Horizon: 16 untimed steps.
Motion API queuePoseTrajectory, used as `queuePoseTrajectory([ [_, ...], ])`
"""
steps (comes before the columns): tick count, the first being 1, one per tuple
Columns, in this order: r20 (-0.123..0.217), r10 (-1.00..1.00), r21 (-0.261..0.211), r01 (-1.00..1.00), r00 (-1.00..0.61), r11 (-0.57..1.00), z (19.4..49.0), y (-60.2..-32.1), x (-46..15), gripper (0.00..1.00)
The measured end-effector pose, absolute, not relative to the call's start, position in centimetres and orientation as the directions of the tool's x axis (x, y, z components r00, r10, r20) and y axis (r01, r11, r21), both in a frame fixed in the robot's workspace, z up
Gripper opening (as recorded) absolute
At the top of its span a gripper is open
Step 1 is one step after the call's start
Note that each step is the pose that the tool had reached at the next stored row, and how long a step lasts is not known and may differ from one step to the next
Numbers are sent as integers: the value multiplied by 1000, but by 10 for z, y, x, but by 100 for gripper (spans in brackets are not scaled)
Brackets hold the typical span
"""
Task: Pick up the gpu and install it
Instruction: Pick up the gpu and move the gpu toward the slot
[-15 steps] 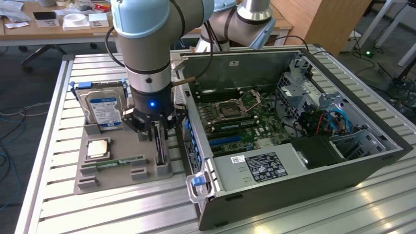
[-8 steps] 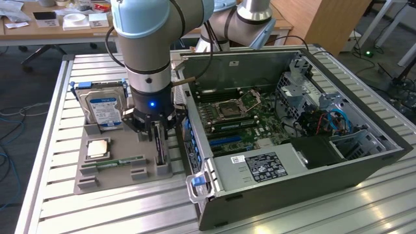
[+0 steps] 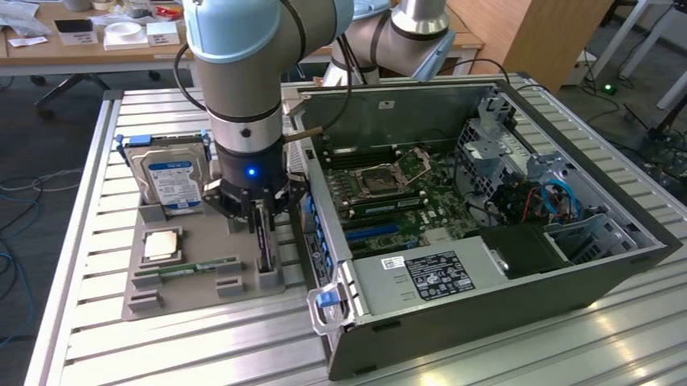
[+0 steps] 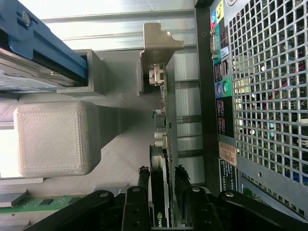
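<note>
gripper at gpu | gpu upright in holder | motherboard in case

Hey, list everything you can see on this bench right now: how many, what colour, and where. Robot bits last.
gpu: one, dark with a silver bracket, standing on edge in the holder beside the case
hard drive: one, blue-white label, upright in the holder
processor chip: one, silver, flat on the holder
RAM stick: one, green, on its long edge in the holder
holder: one, grey, on the table
computer case: one, black, open, exterior view's right
table: one, silver slats
arm: one, grey-blue, above the holder
end effector: one, black, down over the gpu
</note>
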State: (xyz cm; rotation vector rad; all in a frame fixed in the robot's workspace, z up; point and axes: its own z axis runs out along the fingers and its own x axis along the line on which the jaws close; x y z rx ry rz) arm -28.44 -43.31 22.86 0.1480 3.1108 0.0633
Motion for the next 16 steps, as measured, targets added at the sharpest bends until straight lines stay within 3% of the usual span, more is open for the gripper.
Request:
queuePoseTrajectory([
  [5,-25,95,42,94,-995,995,229,-433,-284,35],
  [8,-25,95,42,94,-995,995,229,-433,-284,26],
  [16,-25,95,42,94,-995,995,229,-433,-284,26],
])
